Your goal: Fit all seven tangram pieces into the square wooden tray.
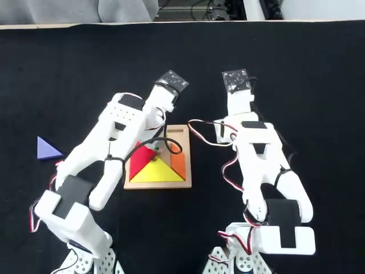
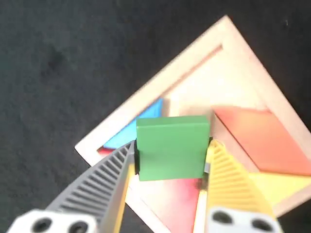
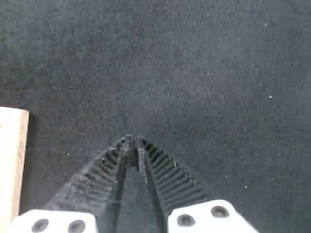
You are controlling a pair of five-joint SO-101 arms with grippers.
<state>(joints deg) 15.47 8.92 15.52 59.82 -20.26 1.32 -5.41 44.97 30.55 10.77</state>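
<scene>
I count one wooden tray and six pieces that I can see. My left fingers pinch one green square by its two sides, one finger on each side. The green square is in the centre of the left wrist picture, over the inside of the tray. I cannot tell if it touches the tray floor.

Four pieces lie inside the tray:
- One blue piece is left of the green square, against the tray rim.
- One orange piece is to its right.
- One yellow piece is at the lower right edge.
- One red piece is below the square, between my two fingers.

Bare wood shows in the upper part of the tray.

The sixth piece, one violet-blue triangle, lies alone on the black desk. It is at the left side of the high picture, well apart from the tray.

My right fingers are pressed together and hold nothing. They are over the bare desk, and a corner of the tray is at the left edge of their picture.

In the high picture my left arm covers the upper left part of the tray. A dark cable also crosses the tray, so some of its inside is hidden there.
</scene>
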